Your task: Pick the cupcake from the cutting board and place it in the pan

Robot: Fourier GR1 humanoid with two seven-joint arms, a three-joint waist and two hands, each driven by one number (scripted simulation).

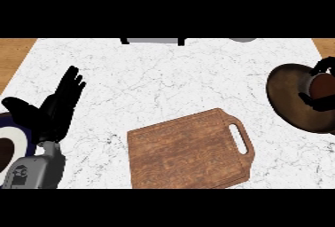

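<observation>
- The cutting board (188, 150) lies nearest, at the lower middle of the white marbled tabletop (170, 75); its top is bare wood, and its handle slot points to the right.
- At the lower left the grey forearm (36, 170) comes up from the bottom edge, and beside it, at the left edge, part of a dark-rimmed plate (14, 137) shows.
- The left hand (56, 108) stands above that forearm with fingers straight and spread, pointing away; it holds nothing and rests well apart from the cutting board.
- Farther off, at the right edge, sits the brown pan (291, 99), partly cut by the frame.
- The right hand (321, 88) is over the pan, its black fingers curled round the cupcake (322, 85), which shows as a reddish-brown patch between them.
- The cupcake is thus inside the pan's outline, in the hand's grasp; whether it touches the pan's floor cannot be told.
- At the far edge of the tabletop a grey object (153, 41) and a second grey shape (243, 40) are only partly seen.
- No writing or label can be read anywhere.
</observation>
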